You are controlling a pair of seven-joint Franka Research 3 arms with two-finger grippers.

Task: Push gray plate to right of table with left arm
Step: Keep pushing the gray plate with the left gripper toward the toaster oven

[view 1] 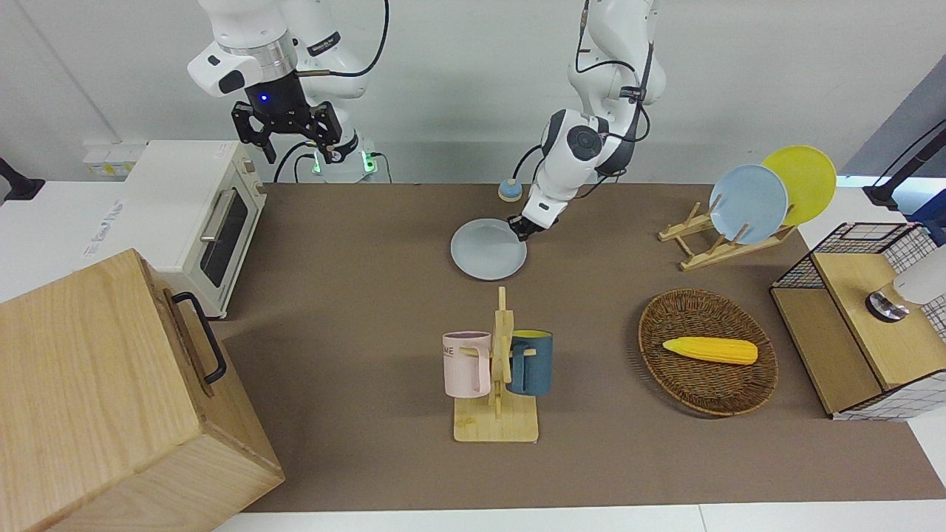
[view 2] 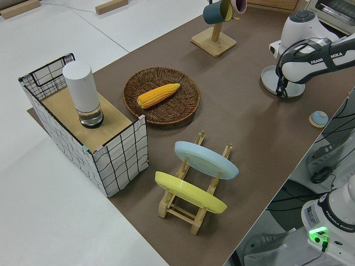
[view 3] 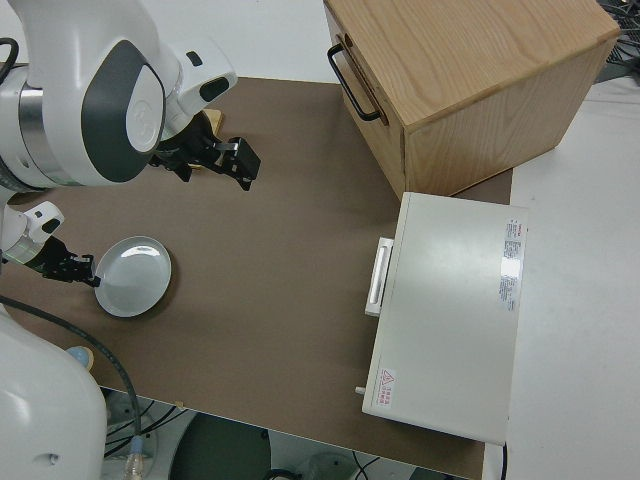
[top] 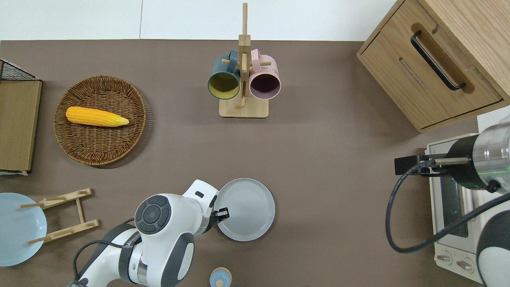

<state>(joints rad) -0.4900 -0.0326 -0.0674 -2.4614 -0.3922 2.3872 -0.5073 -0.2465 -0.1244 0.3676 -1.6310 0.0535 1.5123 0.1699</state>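
— So where does the push stand?

— Roughly at mid-table. The gray plate (top: 246, 209) lies flat on the table (top: 338, 131), on the side near the robots, nearer to them than the mug rack (top: 243, 73). The left gripper (top: 221, 213) sits low at the plate's rim on the side toward the left arm's end. Its jaws are closed. The right gripper (view 1: 286, 129) is parked with its jaws apart.

— What could spoil it?

— Mostly the contact point. It looks slightly off the plate's centre line, so the plate may spin and slide off course instead of travelling straight. If the fingertips ride up over the low rim, they lose the plate altogether, or tip its edge.

— Any obstacles?

— The toaster oven (top: 450, 199) and the wooden cabinet (top: 430, 75) stand at the right arm's end. A push carried too far would knock the plate against them. Reach is a worry too: the left arm (top: 159, 235) already stretches well across.
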